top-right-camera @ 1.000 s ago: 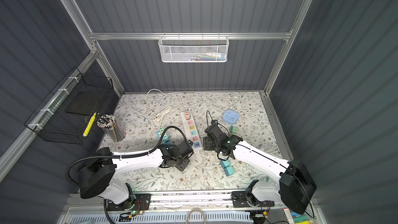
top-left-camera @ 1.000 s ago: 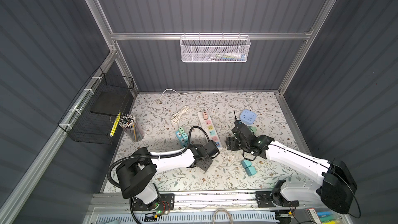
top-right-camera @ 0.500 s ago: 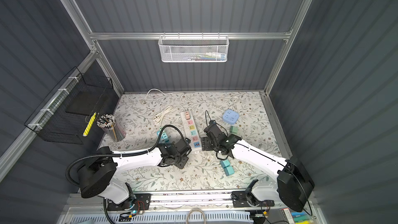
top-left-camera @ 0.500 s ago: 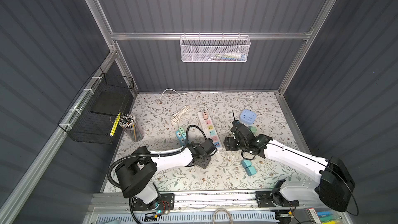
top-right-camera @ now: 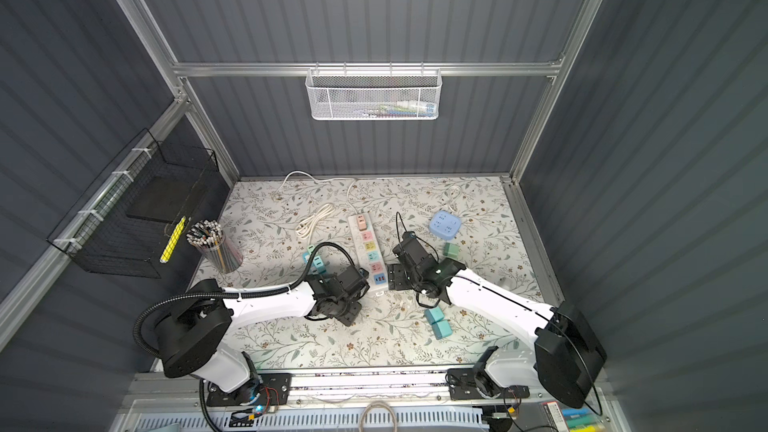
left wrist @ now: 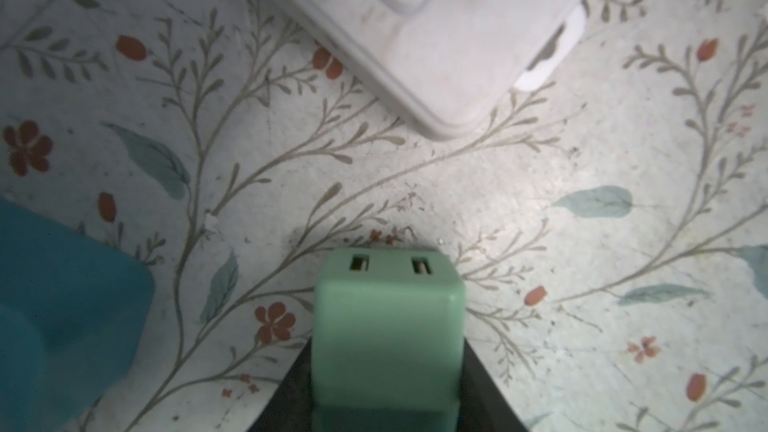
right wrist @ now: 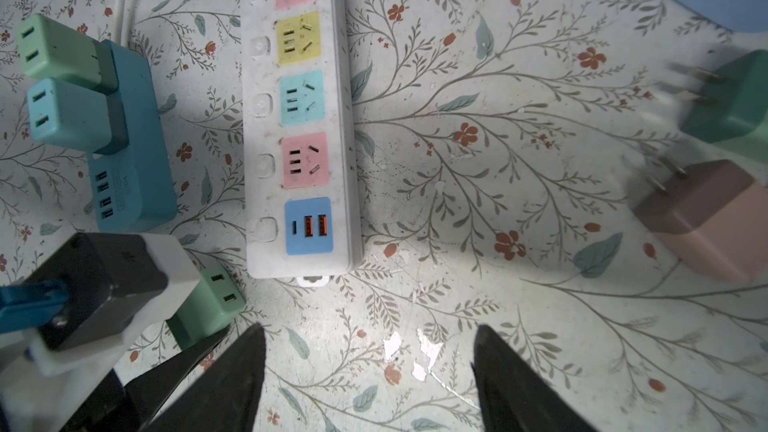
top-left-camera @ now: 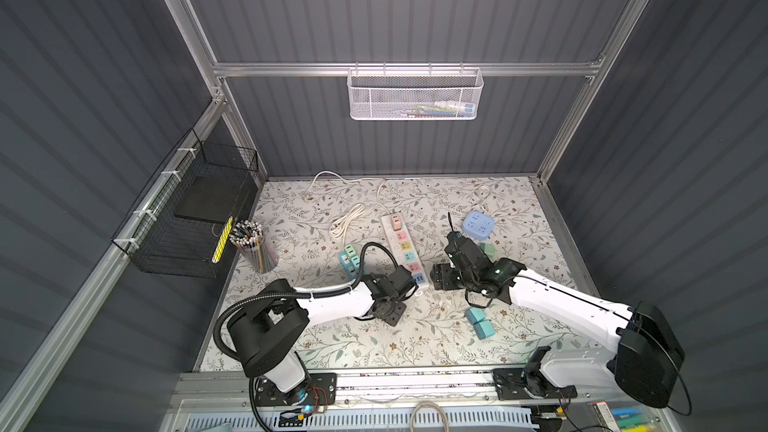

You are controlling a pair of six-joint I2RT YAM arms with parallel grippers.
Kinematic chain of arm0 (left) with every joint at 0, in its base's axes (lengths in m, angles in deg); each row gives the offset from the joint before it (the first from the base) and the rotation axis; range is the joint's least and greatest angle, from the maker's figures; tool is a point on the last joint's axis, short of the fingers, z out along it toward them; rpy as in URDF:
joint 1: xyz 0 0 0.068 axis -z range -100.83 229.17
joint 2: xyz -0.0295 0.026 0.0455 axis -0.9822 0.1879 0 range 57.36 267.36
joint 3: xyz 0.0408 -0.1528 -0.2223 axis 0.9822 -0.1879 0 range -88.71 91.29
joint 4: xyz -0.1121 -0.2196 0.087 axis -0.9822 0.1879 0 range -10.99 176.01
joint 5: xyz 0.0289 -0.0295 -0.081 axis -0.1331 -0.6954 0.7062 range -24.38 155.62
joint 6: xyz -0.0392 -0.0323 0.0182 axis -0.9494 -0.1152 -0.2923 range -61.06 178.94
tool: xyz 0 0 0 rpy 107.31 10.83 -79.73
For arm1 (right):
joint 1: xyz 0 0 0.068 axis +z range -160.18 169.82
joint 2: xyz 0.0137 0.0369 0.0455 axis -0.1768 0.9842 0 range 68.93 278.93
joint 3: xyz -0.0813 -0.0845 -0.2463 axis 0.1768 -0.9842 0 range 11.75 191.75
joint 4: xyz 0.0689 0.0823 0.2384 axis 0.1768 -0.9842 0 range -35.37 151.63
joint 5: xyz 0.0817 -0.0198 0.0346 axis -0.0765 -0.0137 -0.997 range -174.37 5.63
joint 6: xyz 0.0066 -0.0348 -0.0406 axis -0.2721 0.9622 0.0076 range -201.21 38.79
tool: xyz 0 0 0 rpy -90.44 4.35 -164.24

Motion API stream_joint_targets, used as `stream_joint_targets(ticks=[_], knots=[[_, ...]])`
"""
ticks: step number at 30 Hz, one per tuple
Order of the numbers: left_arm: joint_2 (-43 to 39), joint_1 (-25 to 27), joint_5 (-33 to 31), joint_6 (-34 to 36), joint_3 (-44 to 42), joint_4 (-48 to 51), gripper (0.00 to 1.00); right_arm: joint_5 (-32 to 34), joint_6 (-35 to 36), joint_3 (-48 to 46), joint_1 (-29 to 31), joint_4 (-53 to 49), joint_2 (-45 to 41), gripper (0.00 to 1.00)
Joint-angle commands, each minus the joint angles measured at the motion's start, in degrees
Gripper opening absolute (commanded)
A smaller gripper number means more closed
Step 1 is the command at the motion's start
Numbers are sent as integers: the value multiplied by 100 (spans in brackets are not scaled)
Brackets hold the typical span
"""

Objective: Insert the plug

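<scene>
In a top view the left tool [top-left-camera: 409, 289] sits at the end of the strip [top-left-camera: 405, 249]. Left wrist: it grips the green plug [left wrist: 388, 326] beside the strip, not yet inserted. Right wrist: the right tool [right wrist: 368, 338] gapes wide, empty, above the counter [right wrist: 498, 201].

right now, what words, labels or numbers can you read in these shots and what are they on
No text can be read in any view.
Teal USB hub: small print beside its ports, too blurred.
Power strip: no wording visible, only sockets.
Red-and-white label at the front edge in a top view: too small.
</scene>
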Motion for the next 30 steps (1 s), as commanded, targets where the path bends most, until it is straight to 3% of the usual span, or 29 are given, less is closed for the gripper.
stream_joint_targets(ticks=[1, 8, 15, 21, 30], knots=[[189, -13, 117, 3, 104, 90, 39, 6, 31, 146, -10, -73, -14, 79], [181, -17, 33, -8, 212, 105, 36, -7, 88, 217, -6, -151, 13, 79], [-949, -11, -192, 170, 5, -680, 30, -585, 245, 717, -11, -533, 162, 75], [-1962, -3, -481, 809, -779, -2688, 25, -1101, 347, 1027, -86, -448, 31, 68], [-2154, -2, -328, 1425, -1522, -4891, 22, -2227, 350, 1240, -309, -171, -343, 58]])
